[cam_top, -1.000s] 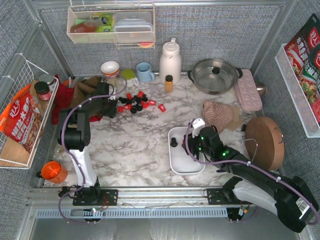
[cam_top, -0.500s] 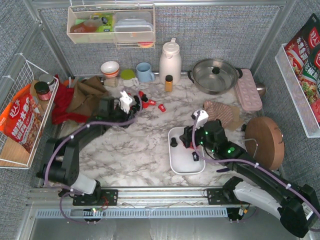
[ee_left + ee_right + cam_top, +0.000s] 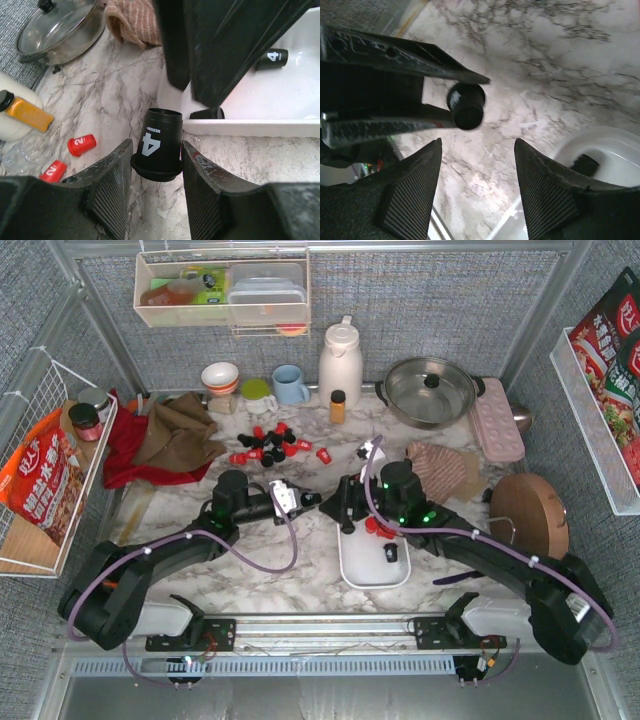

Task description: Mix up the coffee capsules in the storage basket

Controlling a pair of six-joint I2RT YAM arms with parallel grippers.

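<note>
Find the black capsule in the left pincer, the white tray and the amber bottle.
black capsule (image 3: 162, 141): left wrist view, side wall beside the numeral.
white tray (image 3: 362, 562): top view, bare floor.
amber bottle (image 3: 338, 411): top view, its body.

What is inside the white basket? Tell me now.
Two red capsules and two black capsules lie in the basket; the right gripper hangs over its far-left corner, hiding whatever sits there.

"MEDIUM 4" on the black capsule ("2" on red capsules)
</note>
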